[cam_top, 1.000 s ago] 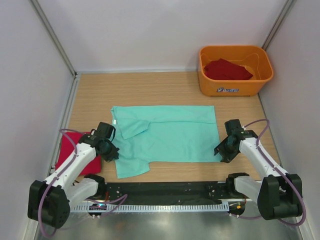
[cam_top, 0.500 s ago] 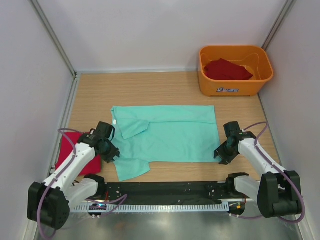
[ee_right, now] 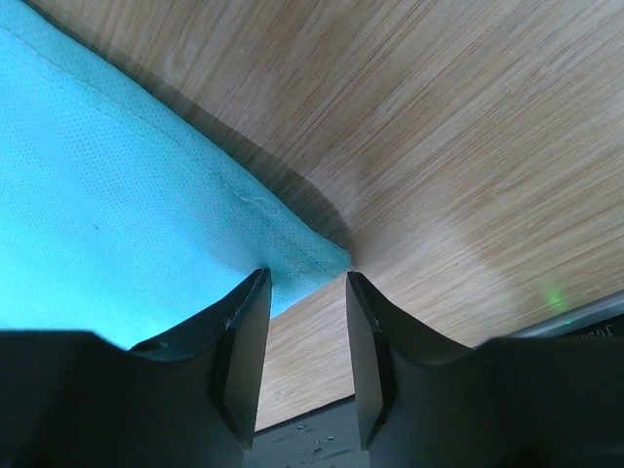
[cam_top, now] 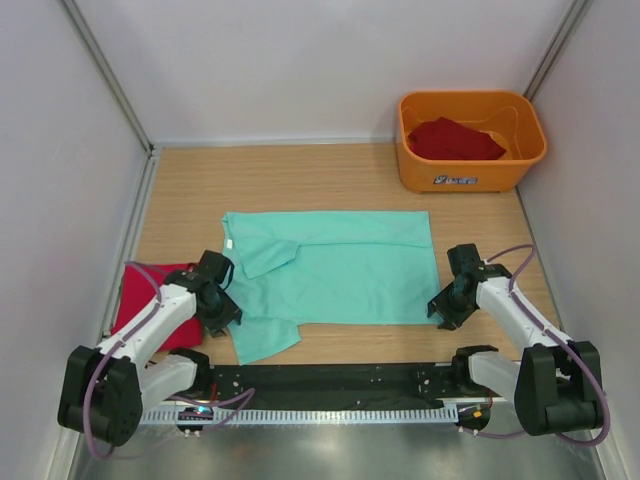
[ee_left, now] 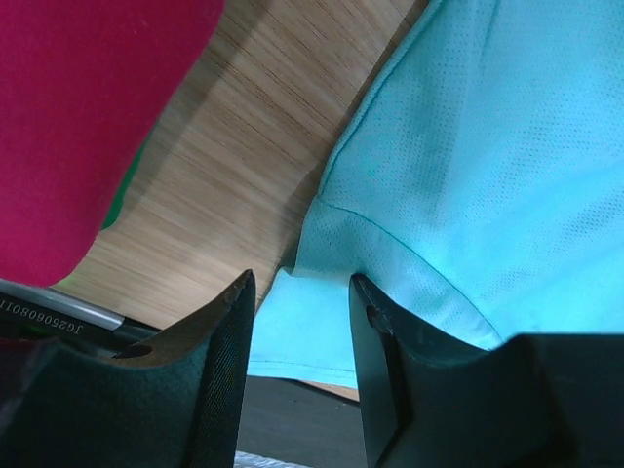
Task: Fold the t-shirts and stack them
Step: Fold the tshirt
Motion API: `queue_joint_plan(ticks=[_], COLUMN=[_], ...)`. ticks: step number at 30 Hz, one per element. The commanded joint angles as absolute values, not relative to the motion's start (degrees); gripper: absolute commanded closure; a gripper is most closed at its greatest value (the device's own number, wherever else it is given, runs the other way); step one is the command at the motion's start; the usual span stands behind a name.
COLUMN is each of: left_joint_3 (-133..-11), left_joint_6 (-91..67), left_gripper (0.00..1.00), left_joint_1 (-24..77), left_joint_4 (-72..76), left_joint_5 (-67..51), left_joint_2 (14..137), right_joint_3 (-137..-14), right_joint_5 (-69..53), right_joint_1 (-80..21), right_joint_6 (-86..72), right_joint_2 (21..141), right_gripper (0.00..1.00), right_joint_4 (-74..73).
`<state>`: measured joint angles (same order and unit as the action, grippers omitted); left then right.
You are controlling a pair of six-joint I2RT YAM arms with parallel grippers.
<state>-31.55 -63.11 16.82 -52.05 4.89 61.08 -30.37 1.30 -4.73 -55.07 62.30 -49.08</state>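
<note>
A mint-green t-shirt (cam_top: 335, 270) lies spread flat in the middle of a wooden surface (cam_top: 300, 180), with one sleeve folded over its body. At its near left corner the left end effector (cam_top: 224, 316) sits low, its fingers apart and the shirt's hemmed edge showing in the gap between them. At the near right corner the right end effector (cam_top: 440, 310) also has its fingers apart, the cloth corner just at their tips. A folded deep red t-shirt (cam_top: 135, 300) rests at the surface's left edge, beside the left arm. Another red t-shirt (cam_top: 455, 140) lies crumpled inside an orange plastic tub (cam_top: 470, 178) at the far right corner.
</note>
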Motion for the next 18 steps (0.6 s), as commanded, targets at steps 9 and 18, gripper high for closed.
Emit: queue_joint_plan(ticks=[9, 18], left_joint_3=[-30.32, -30.85], left_joint_6=[-63.72, -62.67], left_gripper=[0.77, 1.0], left_joint_1=[16.96, 16.87], left_joint_4=[-45.35, -47.19], left_joint_5=[6.59, 6.59], left_joint_2=[65.04, 62.23], right_joint_3=[-28.3, -26.98], right_joint_5=[2.2, 1.32], right_joint_1=[-4.57, -4.48], right_joint_6=[-56.34, -56.52], right_joint_2=[64.16, 64.43], right_gripper=[0.63, 0.92], right_joint_4=[-45.18, -43.41])
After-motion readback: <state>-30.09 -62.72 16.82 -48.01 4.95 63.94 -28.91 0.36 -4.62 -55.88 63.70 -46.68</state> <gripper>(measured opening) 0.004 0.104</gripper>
